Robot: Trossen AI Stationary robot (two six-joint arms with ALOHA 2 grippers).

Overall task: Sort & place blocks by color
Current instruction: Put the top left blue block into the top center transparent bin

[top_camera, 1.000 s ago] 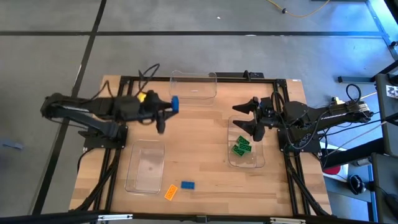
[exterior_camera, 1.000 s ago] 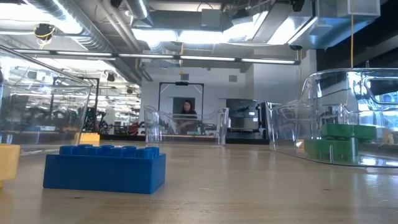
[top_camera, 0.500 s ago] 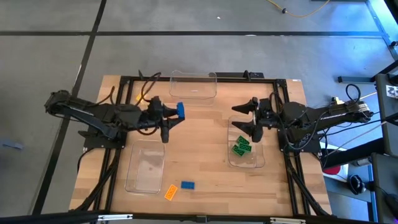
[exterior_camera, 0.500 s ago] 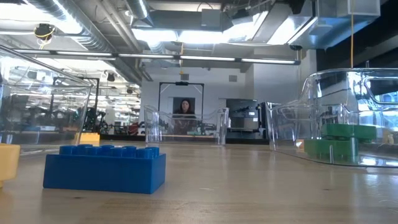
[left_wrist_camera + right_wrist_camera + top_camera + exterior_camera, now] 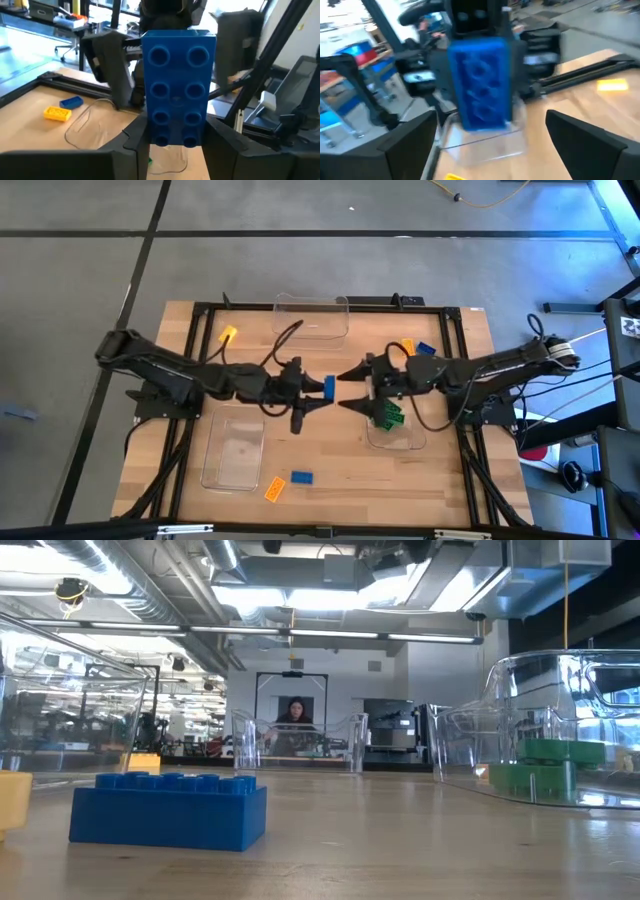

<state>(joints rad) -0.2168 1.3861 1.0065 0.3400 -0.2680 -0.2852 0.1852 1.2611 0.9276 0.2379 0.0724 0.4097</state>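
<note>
left gripper: left gripper (image 5: 316, 392) at table centre, clamped on a small blue studded plastic brick (image 5: 329, 386), brick raised off the wood, stud face toward the left wrist camera (image 5: 177, 85)
right gripper: right gripper (image 5: 347, 388) just at 3 o'clock of the held blue brick, fingers spread wide, one on each side of it, gripping nothing; brick in the middle of the right wrist view (image 5: 480, 85)
right tray: clear rectangular plastic tray (image 5: 410, 442) at 3 o'clock of centre, green studded bricks (image 5: 388, 416) inside, partly under the right arm
far tray: clear plastic tray (image 5: 312, 326) at 12 o'clock edge, contents cannot tell
left tray: clear plastic tray (image 5: 232, 450) at 8 o'clock, no brick seen in it
loose bricks near edge: orange-yellow brick (image 5: 274, 489) and blue brick (image 5: 301, 477) side by side at 6 o'clock, on bare wood
loose bricks far right: orange-yellow brick (image 5: 407, 346) and blue brick (image 5: 425, 348) at 1 o'clock, close together
loose brick far left: orange-yellow brick (image 5: 228, 334) at 11 o'clock
low view: blue brick (image 5: 168, 811) large in front, green bricks (image 5: 545, 768) behind tray wall, person (image 5: 293, 725) far off in the room
table: wooden table top (image 5: 330, 445)
</note>
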